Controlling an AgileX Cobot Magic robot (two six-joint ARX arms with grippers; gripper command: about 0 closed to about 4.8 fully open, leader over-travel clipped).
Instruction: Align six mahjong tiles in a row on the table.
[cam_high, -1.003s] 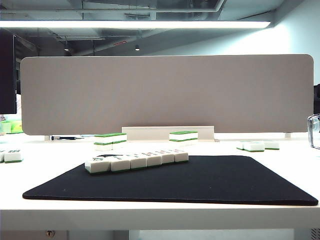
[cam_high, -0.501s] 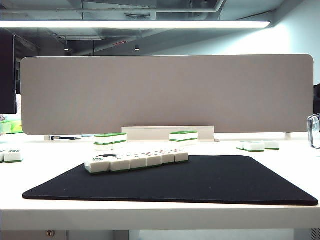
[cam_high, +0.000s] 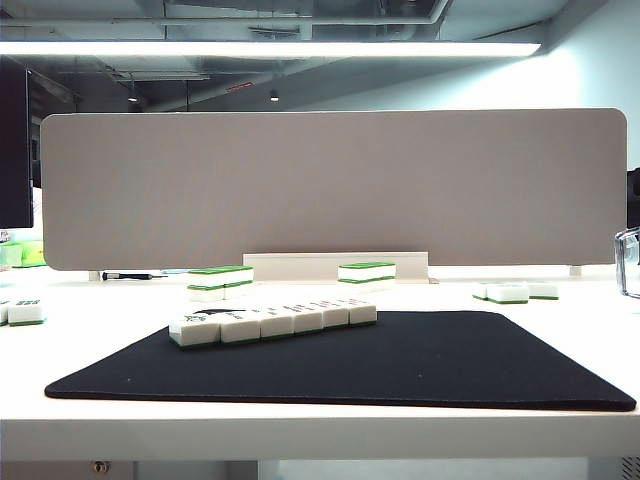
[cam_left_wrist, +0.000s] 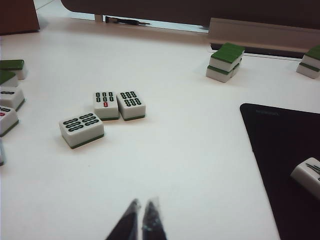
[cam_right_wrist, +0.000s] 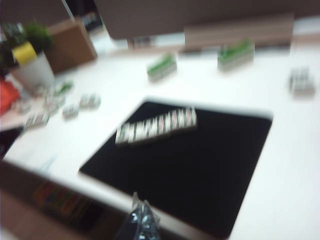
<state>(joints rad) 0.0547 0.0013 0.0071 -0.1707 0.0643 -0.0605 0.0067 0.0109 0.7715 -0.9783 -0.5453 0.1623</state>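
Exterior view shows the six tiles (cam_high: 272, 321) lying in one unbroken line on the black mat (cam_high: 400, 365), near the mat's far left corner, each touching the next with white faces up. The line runs slightly askew to the mat's front edge, but it reads as a proper row. The mat lies on the table (cam_high: 300, 430), and neither arm appears in this view.

Left gripper (cam_left_wrist: 139, 220) hangs over bare table beside the mat's left edge, its jaws pressed together and holding nothing. Three loose tiles (cam_left_wrist: 102, 112) lie ahead of it, well apart from the row.

Right gripper (cam_right_wrist: 140, 222) sits off the mat's near edge, well back from the row; the picture is blurred, yet its tips look closed and empty.

As a judgement, the task looks essentially finished: six tiles are joined in a line and nothing grips them. What may be left is only a small nudge if a straighter row is wanted, and bringing the arms to rest. Spare stacks (cam_high: 220, 282) beyond the mat's far edge seem no part of it.
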